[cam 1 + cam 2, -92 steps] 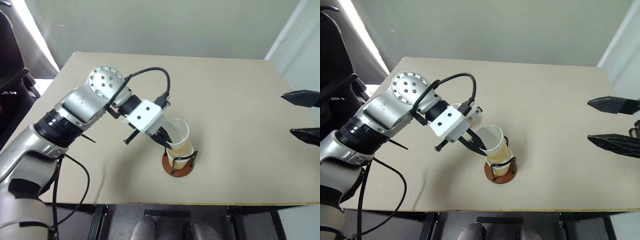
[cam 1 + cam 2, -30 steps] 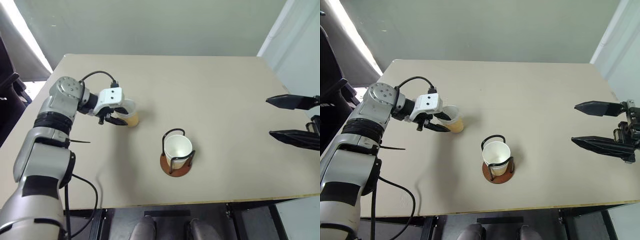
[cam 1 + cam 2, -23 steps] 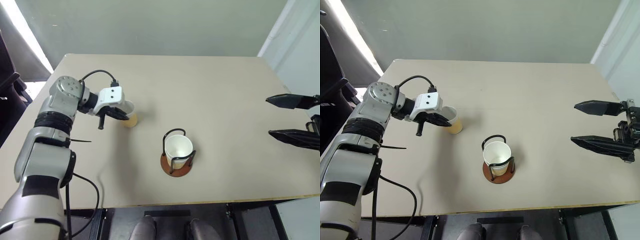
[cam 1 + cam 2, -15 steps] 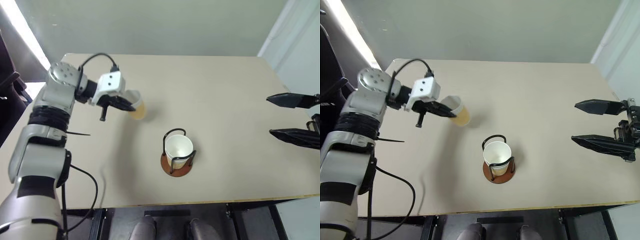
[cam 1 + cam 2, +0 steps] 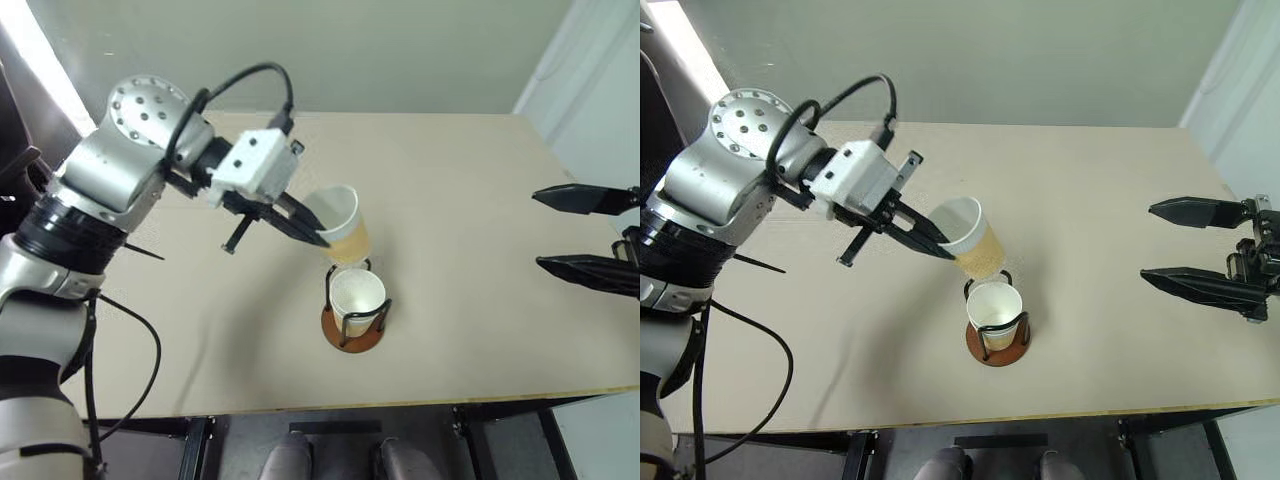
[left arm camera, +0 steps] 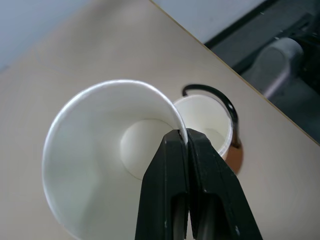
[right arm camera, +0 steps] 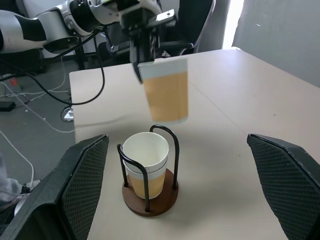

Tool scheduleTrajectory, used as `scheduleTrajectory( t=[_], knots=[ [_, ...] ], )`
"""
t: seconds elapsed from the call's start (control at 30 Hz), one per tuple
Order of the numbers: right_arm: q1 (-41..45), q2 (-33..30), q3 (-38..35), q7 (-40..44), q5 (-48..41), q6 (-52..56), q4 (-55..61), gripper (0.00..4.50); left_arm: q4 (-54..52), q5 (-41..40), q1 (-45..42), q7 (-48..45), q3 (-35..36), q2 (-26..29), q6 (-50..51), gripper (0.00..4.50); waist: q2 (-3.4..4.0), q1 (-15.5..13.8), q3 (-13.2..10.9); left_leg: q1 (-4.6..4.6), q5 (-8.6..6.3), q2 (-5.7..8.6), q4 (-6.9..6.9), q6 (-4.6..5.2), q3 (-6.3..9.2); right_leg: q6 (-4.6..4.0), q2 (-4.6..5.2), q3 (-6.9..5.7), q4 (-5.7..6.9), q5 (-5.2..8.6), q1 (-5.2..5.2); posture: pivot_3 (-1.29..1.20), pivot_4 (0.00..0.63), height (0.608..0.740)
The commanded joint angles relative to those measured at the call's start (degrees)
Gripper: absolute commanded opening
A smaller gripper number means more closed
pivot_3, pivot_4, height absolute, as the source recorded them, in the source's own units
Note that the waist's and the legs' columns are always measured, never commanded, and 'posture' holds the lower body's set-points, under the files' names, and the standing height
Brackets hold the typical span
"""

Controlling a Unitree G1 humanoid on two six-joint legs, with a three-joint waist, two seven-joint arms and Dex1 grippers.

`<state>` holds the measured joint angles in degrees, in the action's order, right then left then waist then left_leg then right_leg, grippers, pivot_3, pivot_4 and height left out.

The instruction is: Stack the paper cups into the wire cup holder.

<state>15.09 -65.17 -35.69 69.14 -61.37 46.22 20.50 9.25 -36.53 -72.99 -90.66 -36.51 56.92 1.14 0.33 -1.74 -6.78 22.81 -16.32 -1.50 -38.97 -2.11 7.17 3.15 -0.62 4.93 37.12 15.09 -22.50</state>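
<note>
The left claw [image 5: 940, 243] is pinching a paper cup [image 5: 973, 240] by its rim, hanging it just above the wire cup holder [image 5: 996, 320] for nesting, while the right claw [image 5: 1200, 245] is waiting released.

A plain beige table [image 5: 470, 190] with a smooth, matte top fills most of the scene. Its front edge runs along the bottom, with dark metal legs showing beneath it. One thing rests directly on the surface: the wire cup holder [image 5: 351, 335], a round reddish-brown disc with upright black wire loops, standing near the front edge, roughly at the middle of the table's width. Paper cups [image 5: 356, 299] sit nested inside it, white rim upward.
</note>
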Motion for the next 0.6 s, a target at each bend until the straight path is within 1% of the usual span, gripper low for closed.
scheduleTrajectory(
  t=[0.03, 0.17, 0.3, 0.37, 0.47, 0.6],
  knots=[
    [-0.65, -0.3, -4.25, -0.39, -1.69, 0.22, 1.74, 4.5, 0.83, -1.19, -2.48, -1.84, -2.07, 0.75, -2.88, 0.06, 0.0, -0.07, 0.0, 0.01, -0.01, 0.0, 0.0, 0.02, 0.0, 0.0, 0.0, 0.0, -0.01, 0.0, 0.0, 0.0, 0.15, 0.74],
    [-2.14, 0.21, -5.66, -1.24, -2.15, 0.57, 2.94, 4.5, 1.34, -2.26, -3.21, -1.84, -4.49, 0.64, -4.52, 0.06, 0.0, -0.05, 0.0, 0.04, -0.03, 0.0, 0.03, 0.04, 0.0, 0.0, 0.02, -0.01, -0.1, 0.0, 0.0, 0.0, 0.15, 0.74],
    [-3.06, 0.58, -6.25, -2.12, -2.43, 0.53, 3.71, 4.5, 0.43, -5.23, -4.54, -1.84, -3.99, -0.55, -4.8, 0.06, 0.0, -0.05, 0.0, 0.05, -0.03, 0.01, 0.05, 0.05, 0.0, 0.0, 0.02, -0.01, -0.1, 0.0, 0.0, 0.0, 0.15, 0.74],
    [-3.14, 0.68, -6.19, -2.54, -2.57, 0.48, 3.97, 4.5, -0.16, -6.13, -5.14, -1.84, -4.07, -0.43, -5.02, 0.06, 0.0, -0.04, -0.01, 0.06, -0.04, 0.02, 0.04, 0.05, -0.01, 0.0, 0.02, -0.01, -0.1, 0.0, 0.01, 0.0, 0.15, 0.74],
    [-3.3, 0.76, -6.22, -2.96, -2.76, 0.44, 4.29, 4.5, 1.29, -5.09, -6.71, -1.84, -3.58, -0.03, -6.78, 0.06, 0.01, 0.0, -0.01, 0.05, -0.04, 0.02, 0.04, 0.06, -0.01, 0.0, 0.02, 0.0, -0.1, 0.0, 0.0, 0.0, 0.15, 0.74],
    [-3.47, 0.77, -6.19, -3.04, -2.54, 0.13, 4.1, 4.5, -0.99, -7.79, -6.69, -1.84, -4.03, 0.25, -6.01, 0.06, 0.01, 0.01, -0.01, 0.05, -0.05, 0.02, 0.04, 0.08, -0.01, 0.0, 0.02, 0.0, -0.11, 0.0, 0.0, 0.0, 0.15, 0.74]
  ],
)
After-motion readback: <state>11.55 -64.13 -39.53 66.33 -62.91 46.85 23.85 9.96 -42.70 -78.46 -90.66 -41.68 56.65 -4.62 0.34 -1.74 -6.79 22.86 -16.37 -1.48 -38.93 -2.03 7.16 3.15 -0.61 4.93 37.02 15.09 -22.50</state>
